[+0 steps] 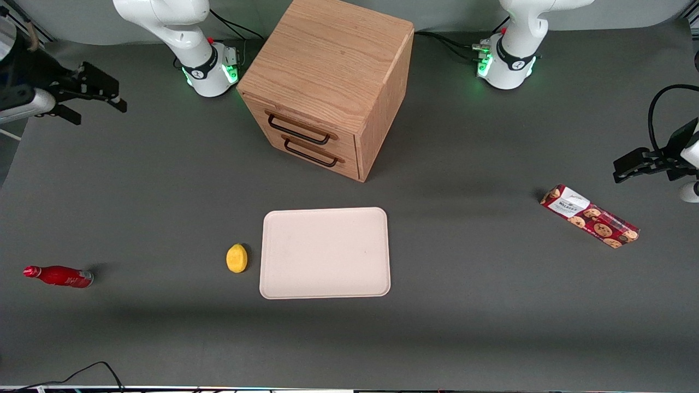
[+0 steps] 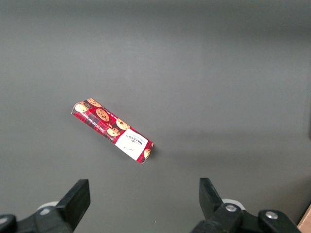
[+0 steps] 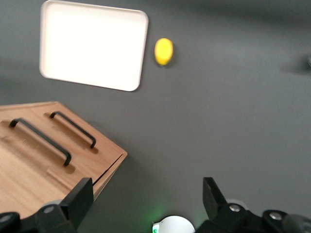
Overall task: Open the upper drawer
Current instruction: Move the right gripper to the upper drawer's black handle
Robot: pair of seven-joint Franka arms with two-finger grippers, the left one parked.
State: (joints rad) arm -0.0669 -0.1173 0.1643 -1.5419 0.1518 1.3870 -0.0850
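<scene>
A: Where is the light oak upper drawer [image 1: 306, 126] with the thin black metal bar handle [image 1: 298, 131] now?

B: It sits closed in the front of the wooden cabinet [image 1: 327, 65], which stands on the dark grey bench [image 1: 464, 305], farther from the front camera than the pale rectangular tray [image 1: 325, 252]. The matching lower drawer [image 1: 317, 154] is directly under it, with an identical handle.

A: And the black two-finger pincer [image 1: 101, 90] of the right arm?

B: It hangs in the air toward the working arm's end of the bench, well apart from the cabinet. Its fingers [image 3: 77, 201] stand apart and hold nothing.

A: How will the drawer behave, do you think?

B: I judge it stiff and rigid, solid wood, not fragile. It probably slides straight out of the front, with some friction. The cabinet looks heavy enough, but a hard pull could drag it.

A: Where to take hold?

B: On the bar handle, near its middle, so the drawer does not twist. The metal bar is thin and perhaps smooth, so the fingers should close around it fully. The two handles are near each other, so the upper one must be chosen with care.

A: Is anything in the way?

B: The small yellow lemon [image 1: 236, 258] lies just beside the tray, well clear of the drawer front.
</scene>
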